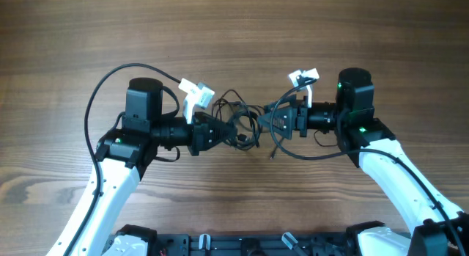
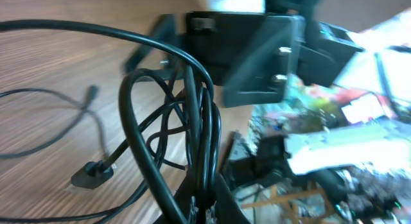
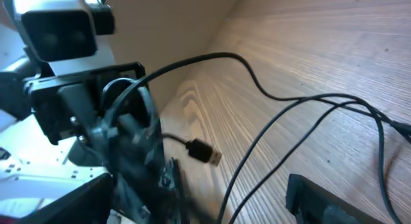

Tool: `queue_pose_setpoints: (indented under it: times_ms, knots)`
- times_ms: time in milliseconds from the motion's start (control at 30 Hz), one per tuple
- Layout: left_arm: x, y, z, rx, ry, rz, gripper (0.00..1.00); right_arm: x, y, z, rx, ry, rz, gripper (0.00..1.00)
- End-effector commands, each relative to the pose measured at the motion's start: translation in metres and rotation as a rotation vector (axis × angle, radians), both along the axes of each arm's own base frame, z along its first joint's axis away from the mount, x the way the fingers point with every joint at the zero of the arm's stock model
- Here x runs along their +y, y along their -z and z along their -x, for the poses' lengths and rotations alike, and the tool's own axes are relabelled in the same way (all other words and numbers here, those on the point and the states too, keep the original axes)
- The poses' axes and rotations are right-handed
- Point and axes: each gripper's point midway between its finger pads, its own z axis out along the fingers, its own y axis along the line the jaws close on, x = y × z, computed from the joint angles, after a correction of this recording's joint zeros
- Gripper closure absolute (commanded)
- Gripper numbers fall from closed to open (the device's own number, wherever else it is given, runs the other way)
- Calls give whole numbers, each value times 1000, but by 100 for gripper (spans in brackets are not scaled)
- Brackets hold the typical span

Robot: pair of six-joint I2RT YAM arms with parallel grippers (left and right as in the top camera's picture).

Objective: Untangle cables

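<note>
Spanning the gap between grippers, cables (image 1: 239, 118) hung bunched; left gripper (image 1: 223, 131) was clamped on them; right gripper (image 1: 272, 117) hold: could not tell.

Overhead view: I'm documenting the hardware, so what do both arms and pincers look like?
The left arm and right arm each have a white lower link and black boxy joints above, with small green lights. The left pincer and right pincer are black, each beside a white bracket. Thick black cords loop off both arms.
</note>
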Motion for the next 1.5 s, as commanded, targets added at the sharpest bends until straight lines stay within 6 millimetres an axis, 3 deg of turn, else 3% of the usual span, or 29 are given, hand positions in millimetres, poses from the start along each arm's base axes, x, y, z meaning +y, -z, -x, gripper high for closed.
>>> queue_pose_setpoints:
  times_ms: [0, 100, 167, 233, 367, 467, 567, 700, 800, 933, 1267, 1467]
  knots:
    - [-5, -21, 19, -75, 140, 116, 94, 12, -10, 11, -54, -59, -15, 26]
    - [-5, -20, 18, -75, 137, 113, 89, 21, -14, 16, -67, -86, -27, 49]
    - [-4, -17, 15, -78, 118, 92, 85, 24, -17, 17, -57, -88, -37, 74]
    - [-1, -8, 8, -71, 73, 42, 71, 24, -19, 15, -37, -76, -40, 95]
    - [7, 15, -4, -32, -27, -82, 37, 22, -13, 3, 57, 13, -19, 96]
    - [9, 19, -4, -17, -41, -99, 24, 20, -10, -4, 117, 67, -13, 96]
    - [10, 20, -7, 8, -66, -108, 0, 18, -7, -11, 171, 121, -8, 96]
    - [21, 34, -23, 97, -207, -186, 0, 16, -5, -16, 209, 165, -4, 96]
    - [50, 60, -47, 286, -520, -308, 0, 13, 1, -23, 269, 227, 8, 96]
    - [74, 75, -56, 468, -769, -340, 0, 12, 5, -26, 292, 262, 17, 95]
    - [74, 76, -55, 547, -813, -311, 0, 15, 10, -35, 261, 332, 52, 96]
    - [67, 74, -54, 542, -787, -297, 0, 21, -6, -33, 157, 269, 15, 96]
